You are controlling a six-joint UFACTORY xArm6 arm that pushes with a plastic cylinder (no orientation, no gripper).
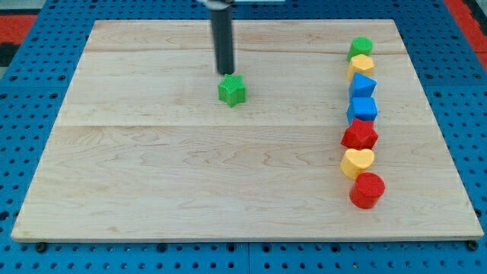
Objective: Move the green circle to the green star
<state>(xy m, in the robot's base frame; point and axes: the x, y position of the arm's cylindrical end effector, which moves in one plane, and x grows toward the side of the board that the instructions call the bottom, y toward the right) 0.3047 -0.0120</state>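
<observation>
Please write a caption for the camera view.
My tip touches the green star, far from the green circle.

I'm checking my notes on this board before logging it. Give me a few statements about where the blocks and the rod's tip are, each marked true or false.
1. My tip is just above the green star in the view. True.
2. The green circle touches the green star. False: it sits far off, at the top of the column on the view's right.
3. Two blue blocks, and, sit one above the other in that column. True.
4. The column's lowest block is yellow. False: it is a red block; a yellow heart lies just above it.
5. The green star lies in the view's bottom half. False: it is in the top half.
</observation>
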